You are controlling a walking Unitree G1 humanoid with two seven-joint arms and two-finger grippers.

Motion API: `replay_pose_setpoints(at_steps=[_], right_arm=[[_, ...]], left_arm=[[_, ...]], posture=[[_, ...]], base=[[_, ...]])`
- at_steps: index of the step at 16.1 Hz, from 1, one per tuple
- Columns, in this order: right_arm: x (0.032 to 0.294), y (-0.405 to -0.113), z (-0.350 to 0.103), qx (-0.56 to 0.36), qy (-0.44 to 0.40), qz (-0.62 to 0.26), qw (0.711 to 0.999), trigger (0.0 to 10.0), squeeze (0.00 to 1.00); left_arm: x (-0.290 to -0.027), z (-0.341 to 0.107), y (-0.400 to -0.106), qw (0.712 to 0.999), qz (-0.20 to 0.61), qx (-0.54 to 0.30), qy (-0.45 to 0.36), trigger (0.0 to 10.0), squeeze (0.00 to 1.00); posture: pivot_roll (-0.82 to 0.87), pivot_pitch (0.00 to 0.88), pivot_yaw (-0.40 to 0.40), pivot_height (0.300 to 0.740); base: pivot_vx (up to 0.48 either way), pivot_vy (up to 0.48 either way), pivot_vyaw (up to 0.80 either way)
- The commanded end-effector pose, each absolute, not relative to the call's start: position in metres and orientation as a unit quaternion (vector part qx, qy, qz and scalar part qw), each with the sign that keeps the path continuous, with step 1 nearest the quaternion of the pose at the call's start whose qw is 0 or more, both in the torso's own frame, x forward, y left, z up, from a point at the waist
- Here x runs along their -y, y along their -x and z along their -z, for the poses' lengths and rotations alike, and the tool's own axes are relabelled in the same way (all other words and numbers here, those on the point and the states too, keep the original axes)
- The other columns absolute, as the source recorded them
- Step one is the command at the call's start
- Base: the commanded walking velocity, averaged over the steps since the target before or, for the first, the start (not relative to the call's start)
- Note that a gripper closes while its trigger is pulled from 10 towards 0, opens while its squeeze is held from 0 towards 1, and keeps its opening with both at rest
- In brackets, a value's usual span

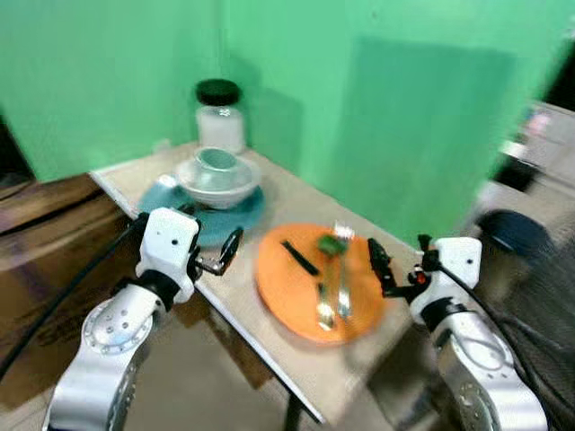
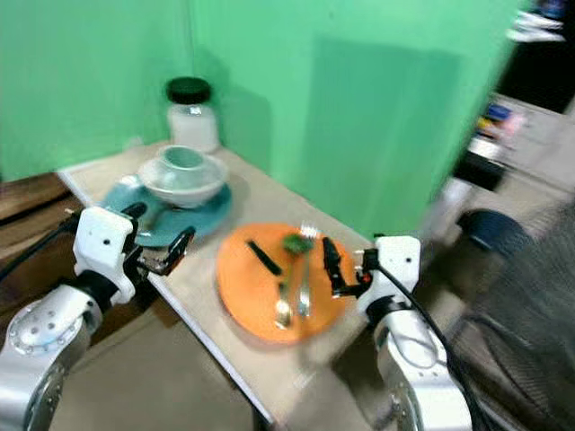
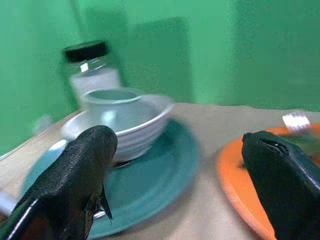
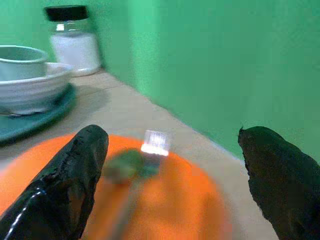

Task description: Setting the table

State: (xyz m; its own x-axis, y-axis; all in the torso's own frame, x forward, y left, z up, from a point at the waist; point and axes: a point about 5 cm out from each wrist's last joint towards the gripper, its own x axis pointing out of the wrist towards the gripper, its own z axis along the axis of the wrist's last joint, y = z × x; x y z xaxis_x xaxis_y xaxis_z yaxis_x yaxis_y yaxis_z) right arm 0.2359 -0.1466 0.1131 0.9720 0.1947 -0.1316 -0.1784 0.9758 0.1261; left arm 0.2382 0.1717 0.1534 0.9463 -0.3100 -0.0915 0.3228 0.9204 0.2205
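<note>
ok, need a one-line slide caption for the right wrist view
Open right gripper poised over the orange plate with fork, bowl and jar behind.

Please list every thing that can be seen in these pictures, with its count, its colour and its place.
table: one, beige, against the green wall.
jar: one, clear with black lid, at the far corner of the table.
teal plate: one, under the bowl.
white bowl: one, on the teal plate.
cup: one, pale teal, inside the white bowl.
orange plate: one, near the table's front edge.
cutlery: silver pieces on the orange plate, blurred; a dark stick beside them.
left gripper: black, open, near the teal plate.
right gripper: black, open, at the orange plate's edge.
</note>
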Motion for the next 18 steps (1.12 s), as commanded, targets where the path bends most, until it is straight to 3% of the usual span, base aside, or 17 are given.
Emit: replay_pose_setpoints(at_steps=[1, 6, 12, 16, 18], right_arm=[[0.150, -0.236, -0.118, -0.064, -0.060, -0.097, 0.991, 10.0, 0.00], [0.158, -0.232, -0.120, -0.070, -0.055, -0.110, 0.990, 10.0, 0.00], [0.167, -0.233, -0.130, -0.081, -0.008, -0.216, 0.973, 10.0, 0.00], [0.191, -0.240, -0.116, -0.149, -0.021, -0.160, 0.975, 10.0, 0.00], [0.191, -0.236, -0.113, -0.170, -0.033, -0.197, 0.965, 10.0, 0.00]], left_arm=[[-0.168, -0.155, -0.241, 0.976, 0.179, -0.026, -0.120, 10.0, 0.00], [-0.161, -0.148, -0.240, 0.961, 0.238, -0.041, -0.137, 10.0, 0.00], [-0.163, -0.136, -0.232, 0.945, 0.283, -0.081, -0.144, 10.0, 0.00], [-0.169, -0.124, -0.229, 0.940, 0.284, -0.131, -0.134, 10.0, 0.00], [-0.172, -0.120, -0.226, 0.937, 0.291, -0.158, -0.117, 10.0, 0.00]], posture=[[0.10, 0.000, -0.062, 0.740], [0.09, 0.000, -0.067, 0.740], [0.09, 0.000, -0.081, 0.740], [0.08, 0.000, -0.082, 0.740], [0.07, 0.000, -0.081, 0.740]], base=[[0.360, 0.000, 0.00], [0.142, 0.000, 0.00], [0.000, 0.000, 0.00], [0.000, 0.000, 0.00], [0.000, 0.000, 0.00]])
